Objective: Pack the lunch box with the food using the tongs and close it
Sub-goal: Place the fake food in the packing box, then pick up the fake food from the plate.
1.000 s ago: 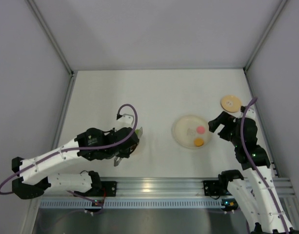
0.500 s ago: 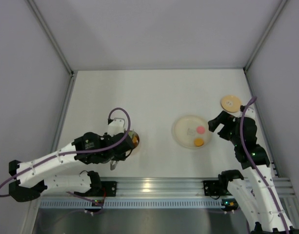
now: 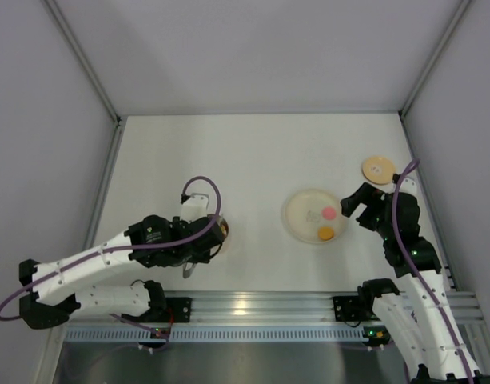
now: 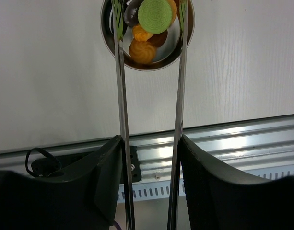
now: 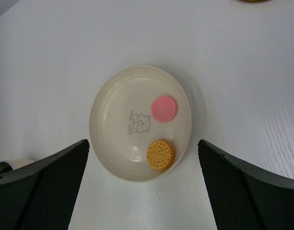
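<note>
The lunch box [image 4: 106, 42], a small steel pot, shows at the top of the left wrist view and under the left wrist in the top view [image 3: 221, 230]. It holds orange and dark food [image 4: 142, 51] with a green round piece [image 4: 154, 15] on top. My left gripper [image 4: 150, 143] is part open on the tongs [image 4: 122, 105]. Their two arms are spread, with the tips at either side of the green piece. My right gripper [image 5: 143, 143] hangs open above the pale plate [image 5: 113, 120], which holds a pink piece [image 5: 164, 109] and an orange biscuit [image 5: 160, 154].
The tan wooden lid [image 3: 378, 169] lies flat at the far right, beyond the right gripper [image 3: 358, 204]. The plate [image 3: 300, 210] sits between the two arms. An aluminium rail [image 3: 260, 306] runs along the near edge, and grey walls enclose the table.
The left arm has shifted over the lunch box and the tongs' arms have spread apart. The green piece, earlier at the tong tips, now lies in the box. The right arm has not moved.
</note>
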{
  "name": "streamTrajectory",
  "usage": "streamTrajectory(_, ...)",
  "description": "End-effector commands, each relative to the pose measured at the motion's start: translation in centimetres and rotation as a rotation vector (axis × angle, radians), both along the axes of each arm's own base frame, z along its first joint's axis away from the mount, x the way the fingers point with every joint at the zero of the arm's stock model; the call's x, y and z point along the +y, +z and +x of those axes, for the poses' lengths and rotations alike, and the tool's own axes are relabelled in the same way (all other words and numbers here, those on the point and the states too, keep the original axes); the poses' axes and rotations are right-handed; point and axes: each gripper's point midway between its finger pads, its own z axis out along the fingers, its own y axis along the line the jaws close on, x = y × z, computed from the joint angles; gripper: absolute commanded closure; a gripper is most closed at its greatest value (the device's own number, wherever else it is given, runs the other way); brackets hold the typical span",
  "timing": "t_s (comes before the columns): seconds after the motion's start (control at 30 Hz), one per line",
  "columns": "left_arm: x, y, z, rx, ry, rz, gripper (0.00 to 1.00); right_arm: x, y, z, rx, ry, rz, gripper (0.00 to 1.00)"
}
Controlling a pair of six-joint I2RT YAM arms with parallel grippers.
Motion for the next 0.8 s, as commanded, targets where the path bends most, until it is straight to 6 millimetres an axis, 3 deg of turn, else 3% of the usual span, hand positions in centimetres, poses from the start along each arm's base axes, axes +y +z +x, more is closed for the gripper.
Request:
streamTrajectory(0.0, -0.9, 1.6, 0.9, -0.044, -0.021, -0.006, 0.46, -0.1, 1.6, 1.1, -0.075, -0.008, 0.009, 0.06)
streamTrajectory(0.17, -4.5, 4.4, 2.5, -0.091, -0.092, -0.049, 0.46, -0.2, 1.8, 1.1, -0.076, -0.017, 0.013, 0.06)
streamTrajectory(0.23, -6.6, 4.5, 3.3, -0.099, -0.141, -0.022, 0.46, -0.2, 1.7, 1.0, -0.067, -0.021, 0.014, 0.06)
streamTrajectory(0.27, -7.7, 5.5, 3.8, -0.117, -0.174, -0.033, 0.46, -0.4, 1.8, 1.0, -0.067, -0.031, 0.009, 0.06)
streamTrajectory(0.43, -15.2, 5.2, 5.7, -0.116, -0.302, -0.056, 0.46, -1.3, 1.6, 0.7, -0.051, -0.077, -0.007, 0.06)
streamTrajectory(0.47, -17.1, 6.3, 6.4, -0.15, -0.334, -0.093, 0.46, -1.5, 1.7, 0.7, -0.049, -0.092, -0.012, 0.06)
streamTrajectory(0.5, -18.6, 4.9, 6.9, -0.135, -0.35, -0.067, 0.46, -1.6, 1.6, 0.6, -0.042, -0.097, -0.014, 0.06)
streamTrajectory(0.73, -27.4, 3.2, 8.6, -0.129, -0.472, -0.142, 0.47, -2.6, 2.0, 0.0, -0.034, -0.148, -0.036, 0.05)
streamTrajectory(0.77, -28.4, 2.0, 8.8, -0.112, -0.486, -0.131, 0.47, -2.7, 2.0, -0.1, -0.034, -0.148, -0.036, 0.05)
